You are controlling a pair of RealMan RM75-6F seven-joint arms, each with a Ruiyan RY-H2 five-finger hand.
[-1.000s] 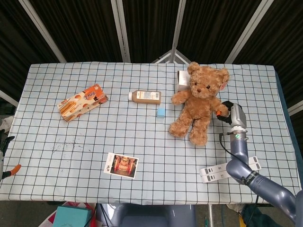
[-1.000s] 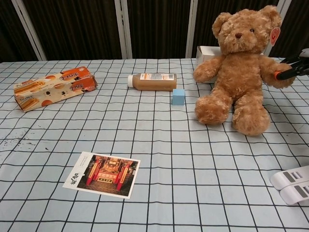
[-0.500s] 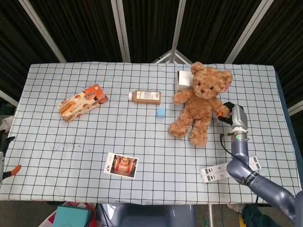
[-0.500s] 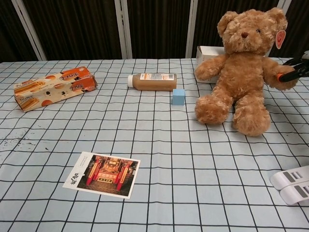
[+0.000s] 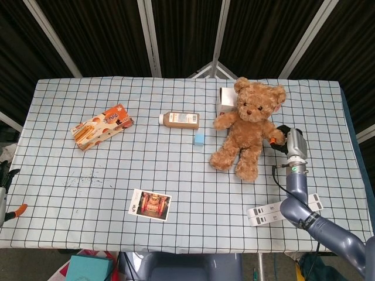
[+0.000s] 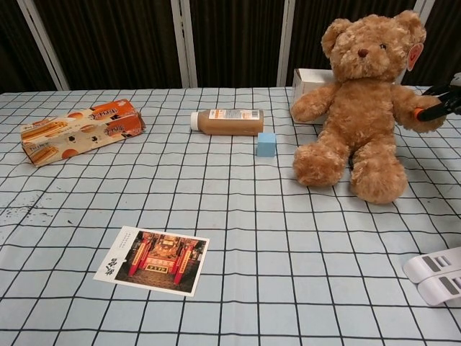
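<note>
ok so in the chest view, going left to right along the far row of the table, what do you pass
snack box → brown bottle → blue cube → teddy bear → right hand holding the bear's arm

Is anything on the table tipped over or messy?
The brown bottle lies on its side instead of standing. Dark specks dot the cloth near the left edge. The right hand holds the teddy bear by its arm.

The head view looks down from high on the whole table [image 5: 176, 175]; the chest view looks low and near across it, both showing the bear [image 5: 249, 126].
</note>
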